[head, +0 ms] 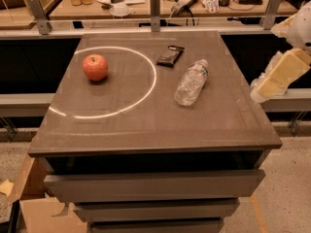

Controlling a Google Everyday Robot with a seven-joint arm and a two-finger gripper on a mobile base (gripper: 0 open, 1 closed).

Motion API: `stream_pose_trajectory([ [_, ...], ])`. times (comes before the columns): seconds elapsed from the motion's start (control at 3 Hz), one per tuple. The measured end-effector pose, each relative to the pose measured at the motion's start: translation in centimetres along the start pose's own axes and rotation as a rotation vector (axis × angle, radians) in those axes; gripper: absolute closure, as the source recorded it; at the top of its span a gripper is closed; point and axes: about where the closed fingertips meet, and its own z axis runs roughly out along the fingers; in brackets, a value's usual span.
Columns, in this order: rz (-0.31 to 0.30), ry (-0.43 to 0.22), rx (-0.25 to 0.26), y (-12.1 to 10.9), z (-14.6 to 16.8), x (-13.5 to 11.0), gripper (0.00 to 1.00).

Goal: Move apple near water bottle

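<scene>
The red-orange apple [95, 67] sits on the left part of the brown table top [146, 125], inside a bright ring of light. The clear crinkled water bottle [191, 82] lies on its side at the right of the middle, white cap pointing to the far side. My gripper [278, 76] shows as a cream-coloured part at the right edge of the view. It is off the table's right side, level with the bottle, far from the apple and touching nothing.
A flat black packet [170, 55] lies on the table beyond the bottle. A rail with metal posts [155, 5] runs behind the table, with a cluttered bench past it. Drawers [155, 183] sit under the table top. A cardboard box [39, 212] stands at the lower left.
</scene>
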Motion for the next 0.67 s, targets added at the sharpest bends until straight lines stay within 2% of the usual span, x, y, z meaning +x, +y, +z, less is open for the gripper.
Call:
stream_pose_trajectory([
  [0.33, 0.077, -0.187, 0.078, -5.6, 1.6, -3.4, 0.00],
  [0.67, 0.124, -0.359, 0.107, -10.3, 2.8, -7.6, 0.00],
])
